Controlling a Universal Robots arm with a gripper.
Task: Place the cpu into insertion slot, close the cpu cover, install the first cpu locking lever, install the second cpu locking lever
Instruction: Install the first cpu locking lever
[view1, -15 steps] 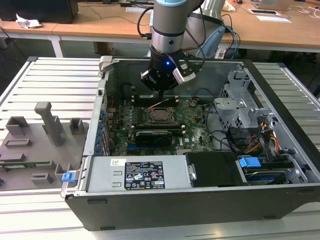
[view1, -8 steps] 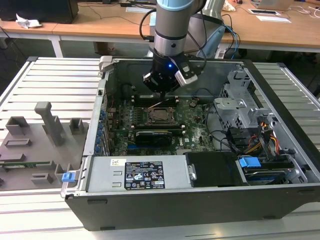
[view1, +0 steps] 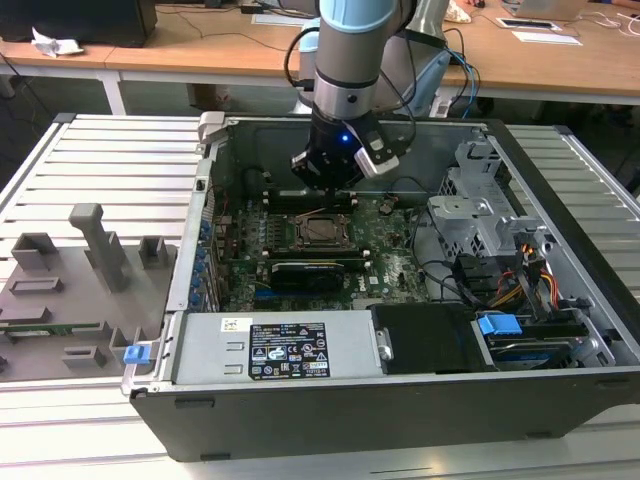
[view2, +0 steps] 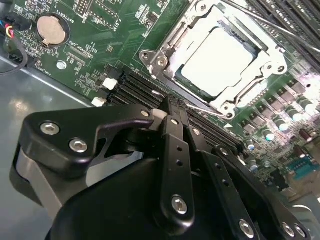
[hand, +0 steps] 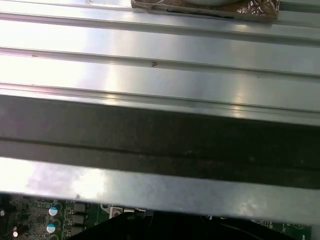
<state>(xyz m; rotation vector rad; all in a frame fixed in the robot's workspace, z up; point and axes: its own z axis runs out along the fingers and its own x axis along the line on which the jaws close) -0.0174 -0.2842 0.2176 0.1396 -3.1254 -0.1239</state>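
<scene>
The small flat square cpu with its pale silvery metal top already lies inside the square black-framed insertion slot, and the thin silver metal cpu cover with its large square window lies flat around it, so the chip's top shows through the window. That arrangement makes sense: the chip must be seated before the plate can press on its edges. In the second wrist view a thin silver wire lever runs along the socket's far edge toward one o'clock; whether it is hooked under its catch I cannot tell from this angle.

The black pincer hangs at about seven o'clock of the socket in that view, its two fingers drawn together with nothing between them, over the long black memory slots. Pressed together, the fingers make a narrow tip, probably better suited to pushing a lever than to gripping.

In the exterior view the pincer sits just at twelve o'clock of the socket, inside the open grey computer case, which rests on the ribbed metal surface.
</scene>
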